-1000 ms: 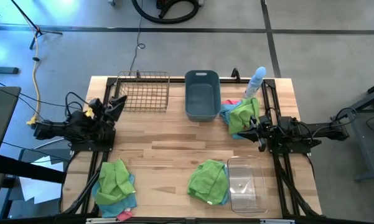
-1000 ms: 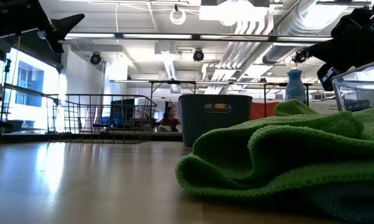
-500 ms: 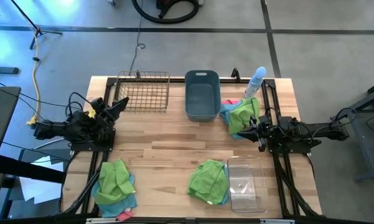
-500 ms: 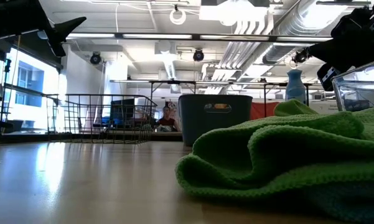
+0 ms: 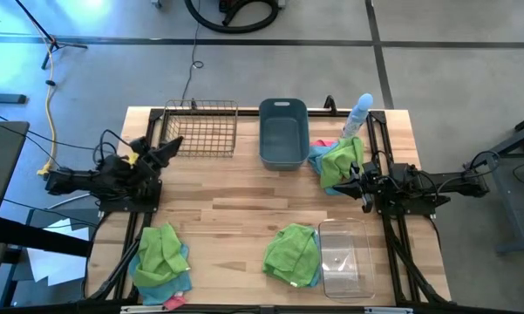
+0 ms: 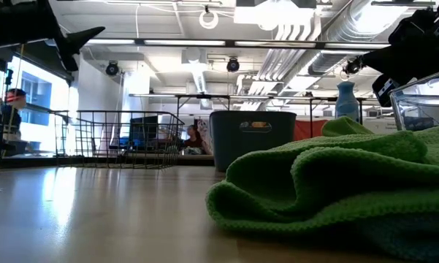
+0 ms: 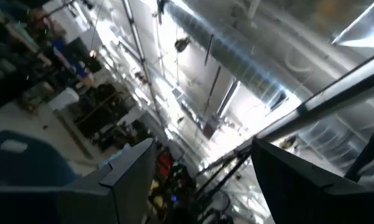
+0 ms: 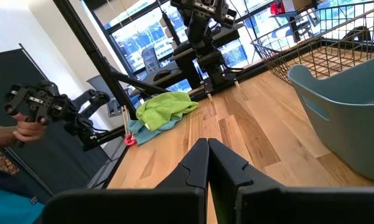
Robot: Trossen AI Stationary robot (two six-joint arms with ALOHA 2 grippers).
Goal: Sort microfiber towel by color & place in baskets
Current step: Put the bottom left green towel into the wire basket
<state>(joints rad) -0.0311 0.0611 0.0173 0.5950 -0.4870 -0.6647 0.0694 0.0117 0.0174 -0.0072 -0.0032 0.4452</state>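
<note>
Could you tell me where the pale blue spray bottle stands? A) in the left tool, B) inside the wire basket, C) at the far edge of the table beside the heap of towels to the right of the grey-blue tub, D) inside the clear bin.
C: in the high view the spray bottle stands at the far edge, next to the towel heap right of the grey-blue tub.

Room around my worktable.
Grey concrete floor is surrounding my wooden table; silver ceiling ducts and strip lights are running overhead, and daylight is coming through windows at one side.
</note>
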